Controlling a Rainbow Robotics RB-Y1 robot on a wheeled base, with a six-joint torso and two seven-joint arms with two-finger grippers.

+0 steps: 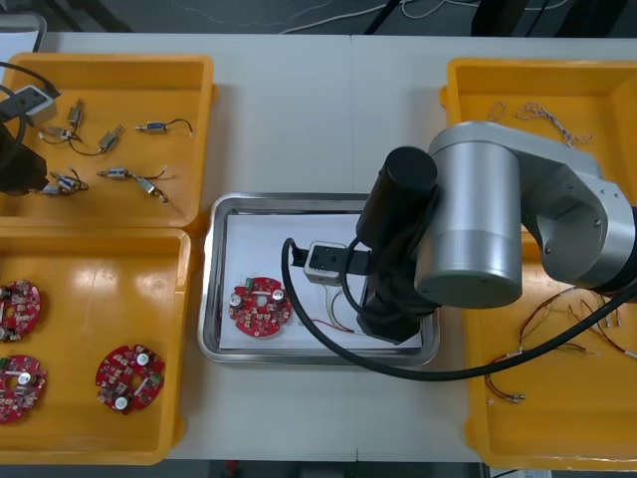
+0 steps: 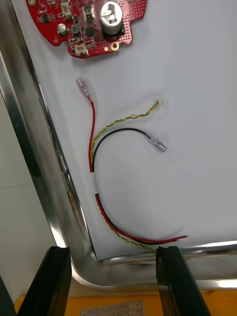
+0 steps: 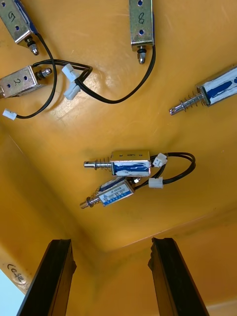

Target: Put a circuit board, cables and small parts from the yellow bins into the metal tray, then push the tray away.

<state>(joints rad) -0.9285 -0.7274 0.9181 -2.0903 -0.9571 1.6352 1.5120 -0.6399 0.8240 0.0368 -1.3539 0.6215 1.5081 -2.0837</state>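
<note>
The right arm (image 1: 518,219) reaches over the shiny metal tray (image 1: 289,202) at the middle of the light desk (image 1: 299,100). Its wrist view shows the right jaws standing apart with nothing between them, above a rounded corner of the tray's rim.

On the tray's white inside lie a round red circuit board (image 1: 261,306) and, just beside it, a thin cable of red, black and twisted yellow strands (image 2: 92,138). The cable curls near the corner and does not touch the board.

The left arm (image 1: 18,159) is at the left edge of the far left yellow plastic bin (image 1: 189,100). The left jaws are also apart and empty, and hang over the bin's floor. Beyond them lie two small metal parts with springs and black leads (image 3: 131,163), touching each other, with more of the same scattered farther off.

The near left yellow bin (image 1: 90,299) holds three more red boards (image 1: 129,378). Loose red and yellow cables (image 1: 557,319) lie in the near right yellow bin (image 1: 498,438).
</note>
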